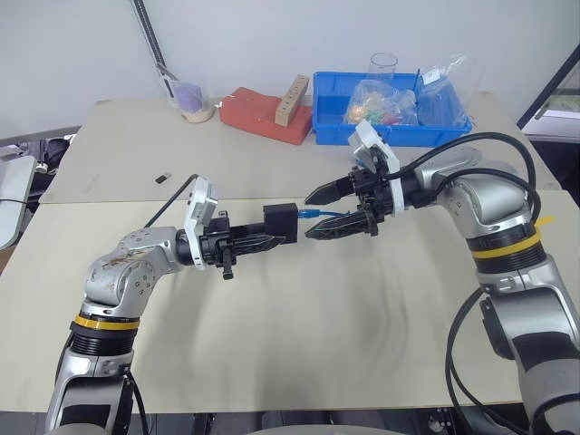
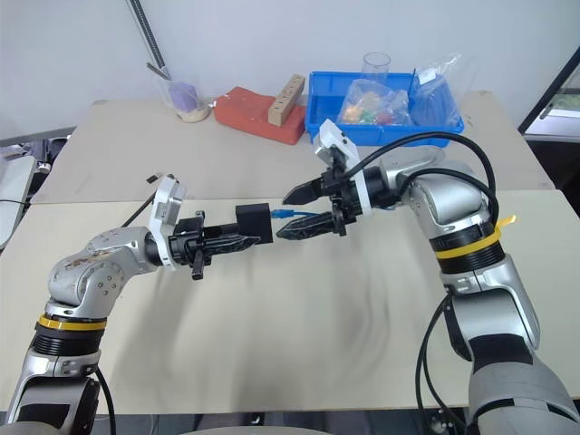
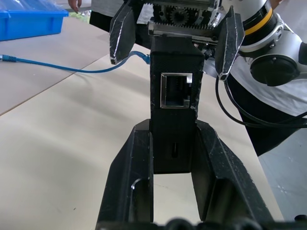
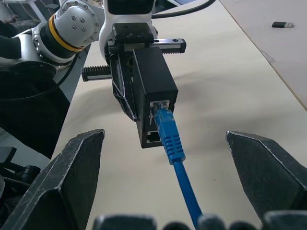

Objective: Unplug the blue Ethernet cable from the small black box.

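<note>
Left end effector [image 1: 272,237] clamps the black box [image 1: 280,223] above the desk [image 1: 299,344] | right end effector [image 1: 337,210] gapes around the blue cable [image 4: 169,134], still plugged in | I judge cable's axis runs straight between its fingers.

The small black box [image 3: 173,125] sat partly masked by the left gripper's [image 3: 173,143] fingers, its rear face unseen. The blue Ethernet cable [image 4: 178,163] ran off the frame's edge — its plug still sat in the port.
</note>
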